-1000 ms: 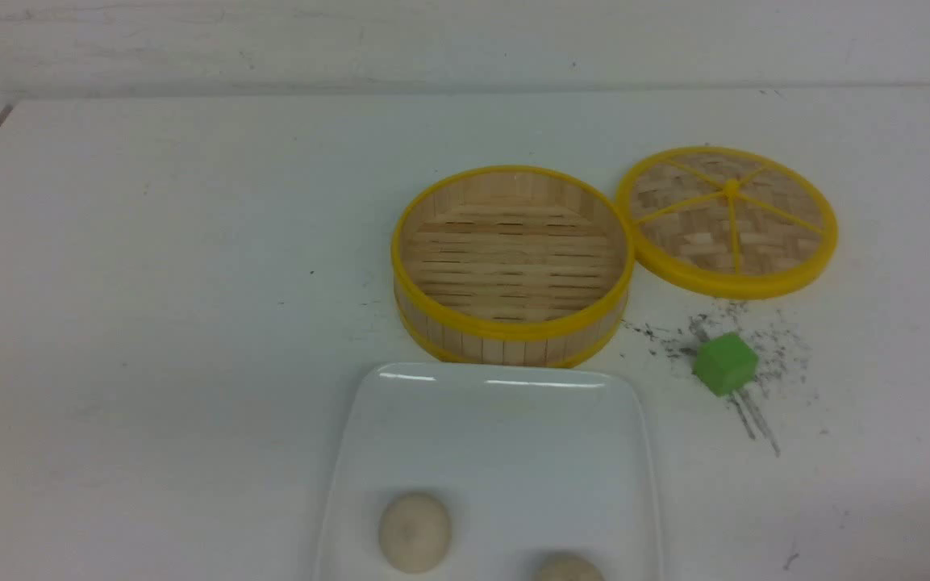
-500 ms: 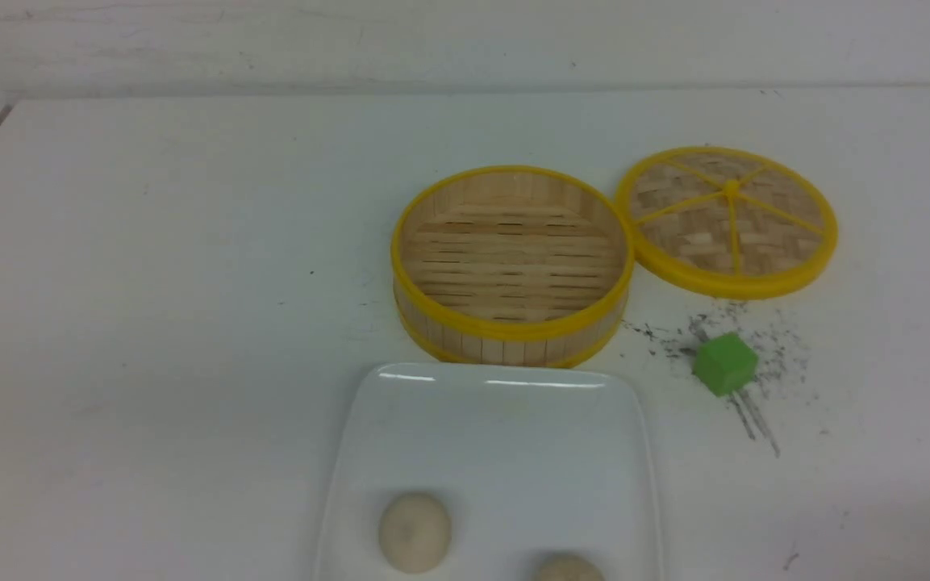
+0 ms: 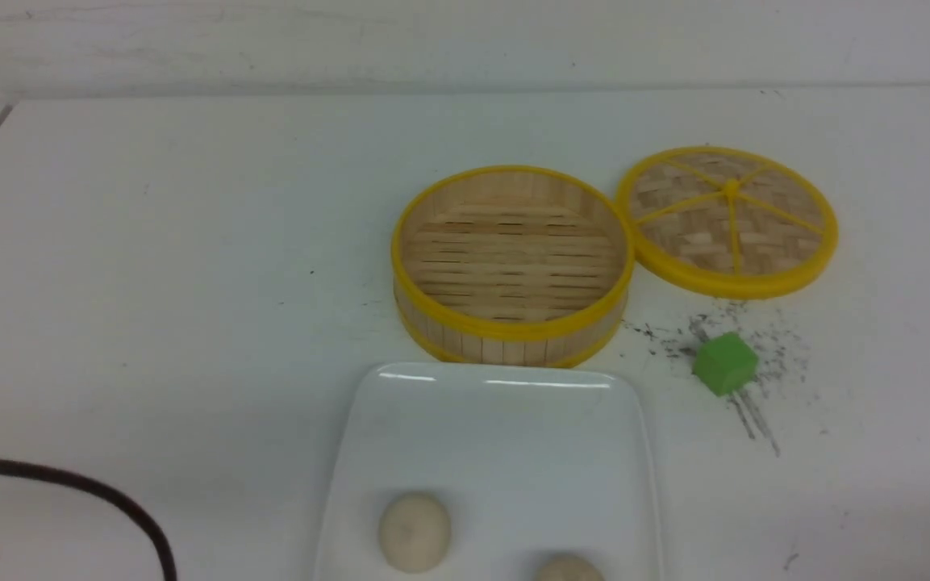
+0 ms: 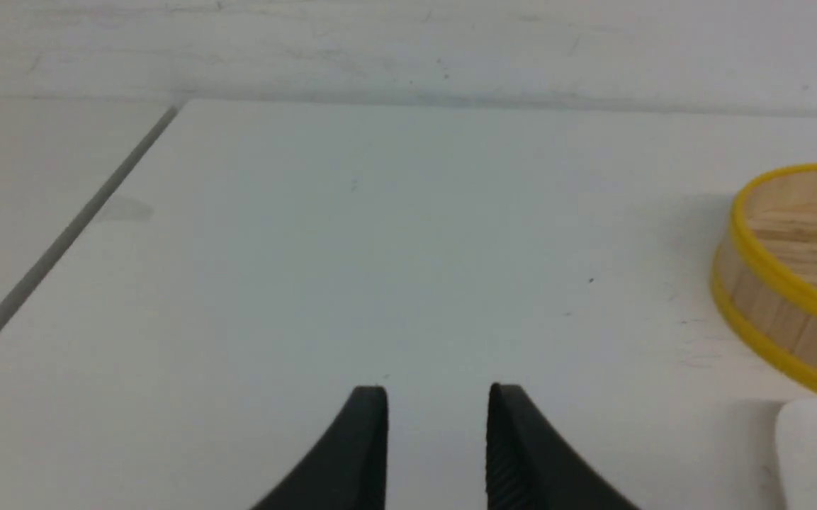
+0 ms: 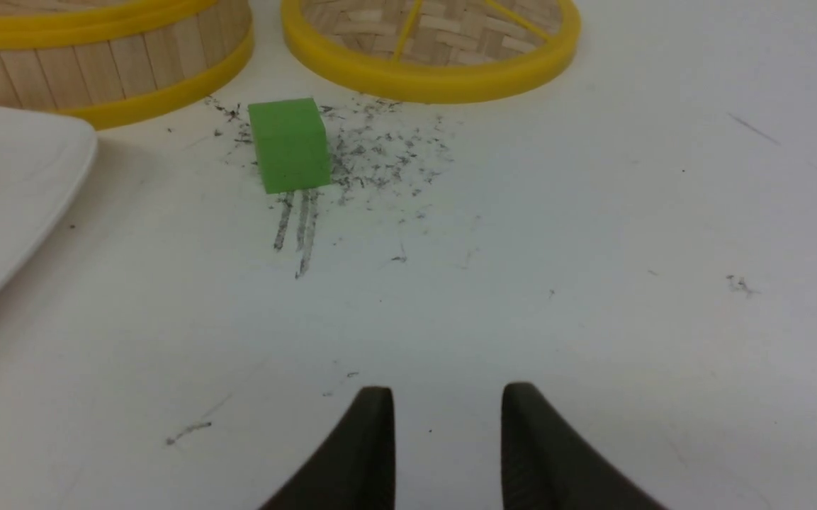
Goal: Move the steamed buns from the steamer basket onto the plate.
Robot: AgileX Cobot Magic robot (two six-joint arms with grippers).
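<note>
Two steamed buns point(image 3: 414, 532) point(image 3: 568, 568), one plate point(image 3: 497, 420), one steamer basket point(image 3: 511, 331), one woven lid point(image 3: 727, 219), one green cube point(image 3: 724, 363), one dark cable point(image 3: 110, 496).

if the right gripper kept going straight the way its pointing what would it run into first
Probably nothing close: the right gripper is open and empty, with bare table straight ahead. The green cube sits off to one side of that line. Farther on, the woven lid looks roughly in line, though depth is unclear.
</note>
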